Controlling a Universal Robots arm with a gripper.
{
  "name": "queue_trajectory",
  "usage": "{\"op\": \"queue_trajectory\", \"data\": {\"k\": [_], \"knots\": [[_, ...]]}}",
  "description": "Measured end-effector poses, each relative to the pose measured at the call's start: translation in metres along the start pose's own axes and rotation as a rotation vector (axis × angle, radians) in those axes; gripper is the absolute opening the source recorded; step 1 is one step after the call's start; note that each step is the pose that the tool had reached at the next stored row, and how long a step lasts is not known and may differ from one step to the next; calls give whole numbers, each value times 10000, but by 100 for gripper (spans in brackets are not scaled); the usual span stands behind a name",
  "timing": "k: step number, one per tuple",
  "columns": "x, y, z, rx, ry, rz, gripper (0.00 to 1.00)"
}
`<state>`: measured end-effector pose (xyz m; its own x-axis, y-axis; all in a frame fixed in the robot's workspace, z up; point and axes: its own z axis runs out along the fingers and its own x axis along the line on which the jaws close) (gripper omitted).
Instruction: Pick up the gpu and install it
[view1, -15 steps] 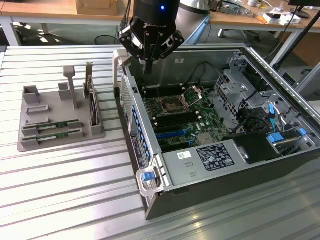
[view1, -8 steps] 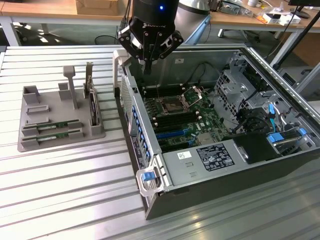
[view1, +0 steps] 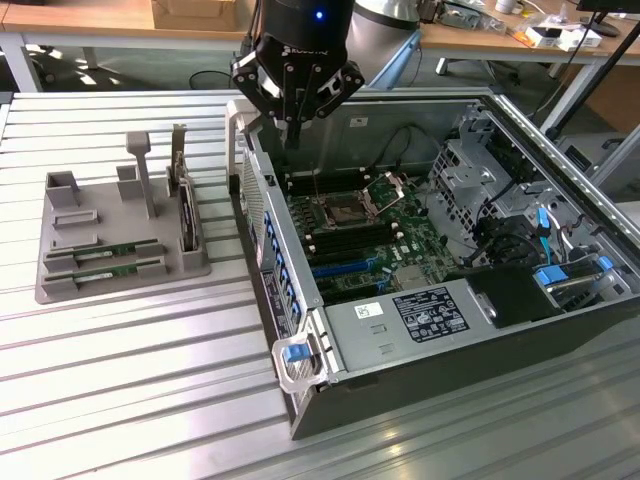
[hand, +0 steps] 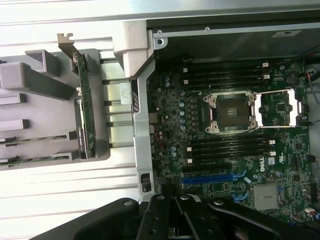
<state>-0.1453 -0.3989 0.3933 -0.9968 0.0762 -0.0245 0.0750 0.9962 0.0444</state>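
The gpu (view1: 103, 250), a dark upright card with a metal bracket, rests on edge in a slot of the grey holder tray (view1: 60, 215) at the exterior view's left. Two long thin green memory sticks sit beside it. In the wrist view the two sticks (hand: 37, 139) lie in the tray (hand: 30, 80). My gripper (view1: 293, 135) hangs above the back of the open computer case, far from the tray, fingers shut with nothing between them. In the wrist view its black fingers (hand: 172, 220) hang over the motherboard.
The open case (view1: 300, 330) holds a motherboard (view1: 370, 245) with an open CPU socket (hand: 232, 112), black memory slots (hand: 225, 150) and a blue slot (hand: 207, 177). The dark upright card with a metal bracket (view1: 186, 215) stands in the tray. Drive cages and cables (view1: 520, 220) fill the case's right.
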Motion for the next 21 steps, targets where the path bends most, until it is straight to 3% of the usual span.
{"op": "queue_trajectory", "data": {"k": [21], "knots": [[66, -5, -2, 0, 0, 1, 11]]}}
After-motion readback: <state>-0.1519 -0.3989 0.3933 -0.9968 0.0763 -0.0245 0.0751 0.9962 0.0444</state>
